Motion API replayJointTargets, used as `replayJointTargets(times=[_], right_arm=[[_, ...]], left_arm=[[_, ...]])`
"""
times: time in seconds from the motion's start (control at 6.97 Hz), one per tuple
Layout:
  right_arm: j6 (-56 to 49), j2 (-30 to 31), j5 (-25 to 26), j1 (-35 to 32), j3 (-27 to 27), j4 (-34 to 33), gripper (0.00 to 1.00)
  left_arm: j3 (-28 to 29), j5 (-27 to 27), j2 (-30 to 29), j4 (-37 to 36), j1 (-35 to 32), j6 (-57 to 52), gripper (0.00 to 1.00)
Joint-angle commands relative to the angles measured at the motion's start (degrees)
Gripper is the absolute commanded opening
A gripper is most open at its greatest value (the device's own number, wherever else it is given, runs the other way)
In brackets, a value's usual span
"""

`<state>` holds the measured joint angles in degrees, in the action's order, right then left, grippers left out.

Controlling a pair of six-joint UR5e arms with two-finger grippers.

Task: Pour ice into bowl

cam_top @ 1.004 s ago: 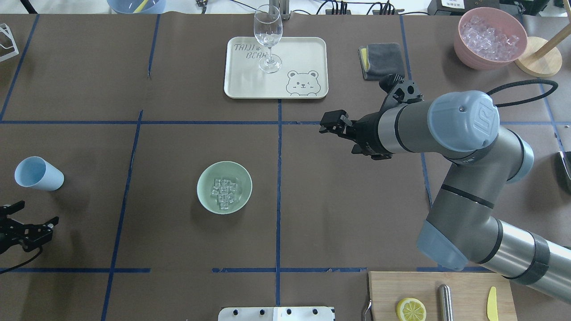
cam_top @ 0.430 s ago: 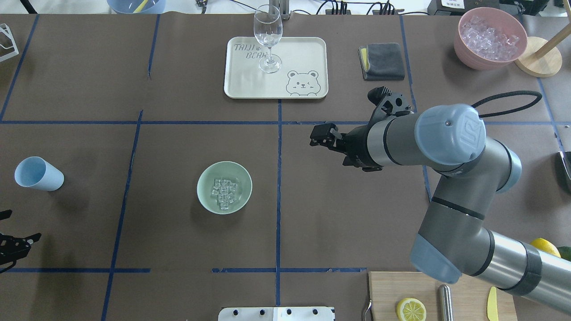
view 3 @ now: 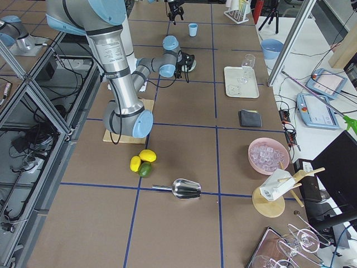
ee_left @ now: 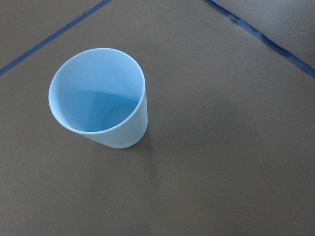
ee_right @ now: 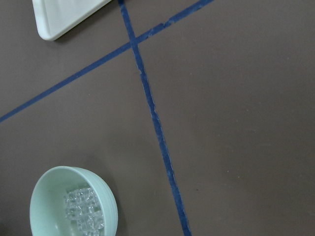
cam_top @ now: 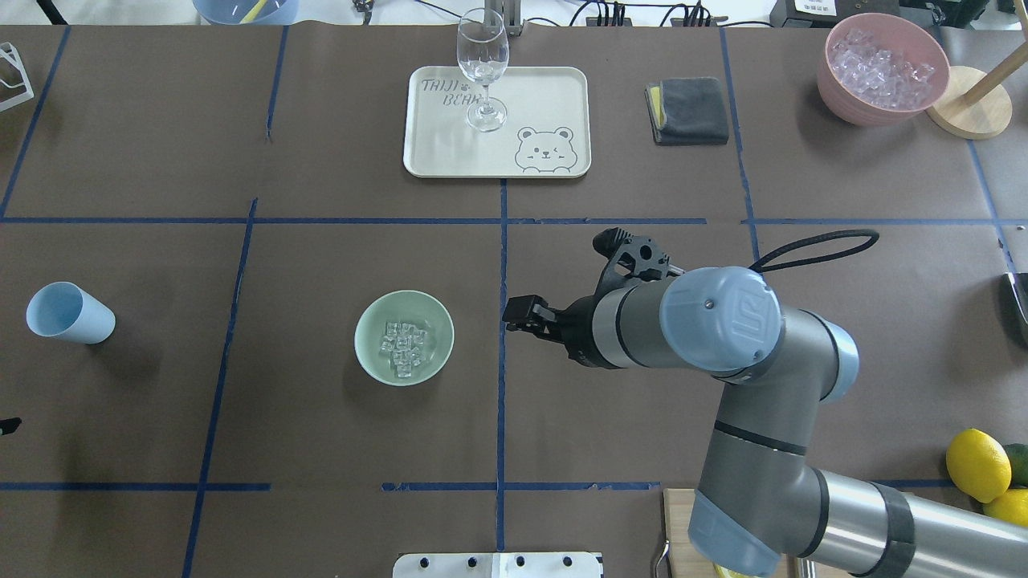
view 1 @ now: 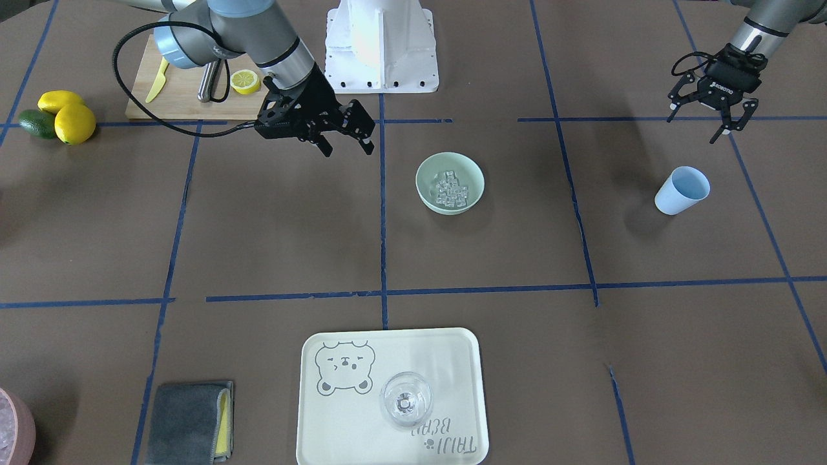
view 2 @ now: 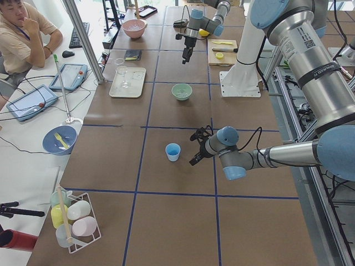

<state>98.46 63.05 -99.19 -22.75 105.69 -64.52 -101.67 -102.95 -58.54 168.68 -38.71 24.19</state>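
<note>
The ice [cam_top: 404,349] lay as a small heap of clear cubes at the bottom of the mint-green bowl [cam_top: 368,319], which stood upright on the worktop [cam_top: 321,449] just on the robot's left of the centre tape line. None of the cubes showed on the brown paper around it, so the pour looked finished and clean.

Nearest to the bowl was the right hand [view 1: 347,150], raised off the worktop just across that tape line, its fingers spread wide and holding nothing. Its wrist camera looked down on the bowl's rim and the ice inside. It was probably placed there on its way to grip the bowl beside it.

Farther out on the robot's left stood the light blue cup [view 1: 681,190], upright and empty, well apart from the bowl. Being empty and close to the left arm, it was likely what the ice had been poured from. The left hand [view 1: 701,123] hung near the cup, clear of it, jaws wide and empty.

At the far edge, a pink container [cam_top: 883,68] held much more ice, and a wine glass [cam_top: 482,72] stood on the bear tray [cam_top: 426,152], both untouched.
</note>
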Motion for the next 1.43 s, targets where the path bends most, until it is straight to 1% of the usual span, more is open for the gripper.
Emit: replayJointTargets(times=[0.0, 0.14, 0.29, 0.43, 0.72, 0.86, 1.0, 1.15, 1.29], right_arm=[[0.9, -6.2, 1.6, 2.1, -6.4, -1.5, 1.0], [0.5, -9.2, 1.9, 2.7, -8.2, -5.8, 1.0], [0.6, -12.0, 1.9, 2.8, -11.8, -6.0, 1.0], [0.7, -14.2, 2.3, 2.8, -14.3, -6.0, 1.0], [0.4, -18.2, 3.0, 3.8, -21.9, -5.8, 0.98], [0.3, -18.4, 3.0, 3.9, -22.7, -5.9, 0.87], [0.2, -18.4, 2.9, 3.9, -22.8, -5.9, 0.55], [-0.2, -18.5, 2.9, 3.9, -22.9, -5.9, 0.01], [-1.0, -18.8, 2.9, 3.9, -23.0, -5.9, 0.0]], left_arm=[[0.7, -8.4, -1.7, -1.8, -11.8, -8.6, 1.0], [0.8, -11.7, -2.7, -2.7, -15.0, -9.5, 1.0], [1.2, -12.2, -2.9, -2.7, -16.6, -9.4, 1.0], [1.5, -12.1, -3.0, -2.7, -16.7, -9.4, 1.0], [1.6, -12.1, -3.2, -2.6, -16.7, -8.7, 1.0], [2.1, -11.7, -3.7, -2.6, -16.7, -8.7, 1.0], [2.3, -11.7, -3.9, -2.5, -16.7, -8.6, 1.0], [2.4, -11.7, -3.9, -2.5, -16.7, -8.6, 1.0], [2.4, -11.7, -3.9, -2.5, -16.7, -8.6, 1.0]])
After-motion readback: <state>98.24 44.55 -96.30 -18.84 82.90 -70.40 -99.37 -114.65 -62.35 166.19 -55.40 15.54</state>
